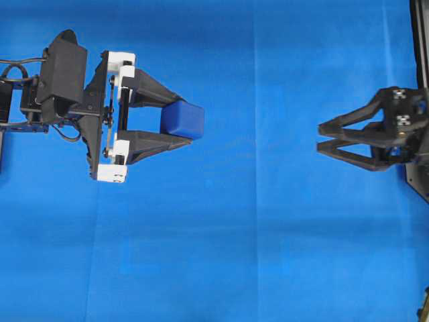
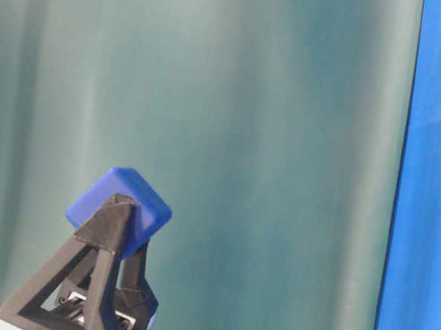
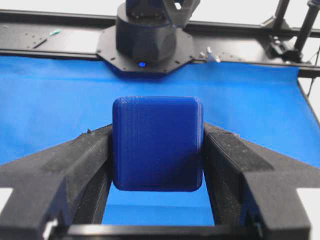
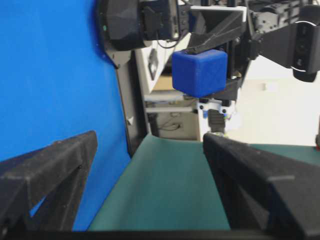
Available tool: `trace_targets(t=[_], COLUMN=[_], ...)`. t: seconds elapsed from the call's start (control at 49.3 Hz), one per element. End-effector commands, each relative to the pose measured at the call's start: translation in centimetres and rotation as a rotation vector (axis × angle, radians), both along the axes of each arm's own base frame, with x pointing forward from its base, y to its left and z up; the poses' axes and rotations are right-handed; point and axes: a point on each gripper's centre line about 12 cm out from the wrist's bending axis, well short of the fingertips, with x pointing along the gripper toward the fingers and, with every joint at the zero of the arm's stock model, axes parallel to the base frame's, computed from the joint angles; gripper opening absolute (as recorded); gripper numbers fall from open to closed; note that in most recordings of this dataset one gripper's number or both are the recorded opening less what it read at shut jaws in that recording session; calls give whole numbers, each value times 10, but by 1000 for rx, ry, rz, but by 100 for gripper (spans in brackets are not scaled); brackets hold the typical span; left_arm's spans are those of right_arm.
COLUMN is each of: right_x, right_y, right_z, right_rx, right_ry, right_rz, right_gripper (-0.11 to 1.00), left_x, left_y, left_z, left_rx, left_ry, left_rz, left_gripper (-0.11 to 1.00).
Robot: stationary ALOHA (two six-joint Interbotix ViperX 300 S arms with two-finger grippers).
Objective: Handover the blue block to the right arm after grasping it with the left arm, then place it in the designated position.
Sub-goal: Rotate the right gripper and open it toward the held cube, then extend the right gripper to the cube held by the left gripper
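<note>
Blue cloth [image 1: 255, 255] covers pretty much the whole table in the overhead view, with a few faint fold lines in it and nothing lying on it between the two arms, so that middle stretch is wide open. Over on the left, the left gripper [image 1: 179, 124] (the one with white brackets on its rail) has the blue block [image 1: 184, 119] pinched between its fingertips, held up off the cloth and poking out a bit past the tips toward the middle. The left wrist cam shows it best: block [image 3: 157, 144] squarely clamped, one black finger [image 3: 75, 165] flat against each side, and beyond it the other arm's black base [image 3: 146, 37] sitting on a dark frame at the cloth's far edge. From table level the block [image 2: 120, 208] sits tilted like a diamond on top of the fingers, with a green curtain [image 2: 273, 140] behind and a blue strip down the right side. The right gripper [image 1: 320, 137] hangs near the right edge of the overhead shot, well apart from the block, jaws spread wide with nothing in them, tips pointing left. In its own wrist cam its two fingers [image 4: 47, 170] frame the bottom corners, and the block [image 4: 200, 71] shows up high and right of centre, held in the left arm's fingers with nothing in between. Right of that gripper, a dark frame rail [image 1: 421, 40] runs along the cloth's edge, so not much room behind it.
</note>
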Motion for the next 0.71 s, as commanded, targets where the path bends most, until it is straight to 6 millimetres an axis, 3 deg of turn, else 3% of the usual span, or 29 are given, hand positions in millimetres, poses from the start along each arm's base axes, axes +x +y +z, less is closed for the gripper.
trace_targets(t=[0.0, 0.284, 0.689], right_x=[10, 48, 130], right_y=[2, 5, 5], right_z=[14, 37, 37], right_rx=[10, 11, 6], right_ry=[-22, -26, 33], right_rz=[4, 1, -18], right_gripper=[93, 93, 93], left_x=[-2, -2, -2], left_y=[0, 0, 0], left_z=[12, 11, 10], left_rx=[-2, -2, -25], left_ry=[-37, -35, -22], left_rz=[-1, -1, 1], left_gripper=[46, 46, 46])
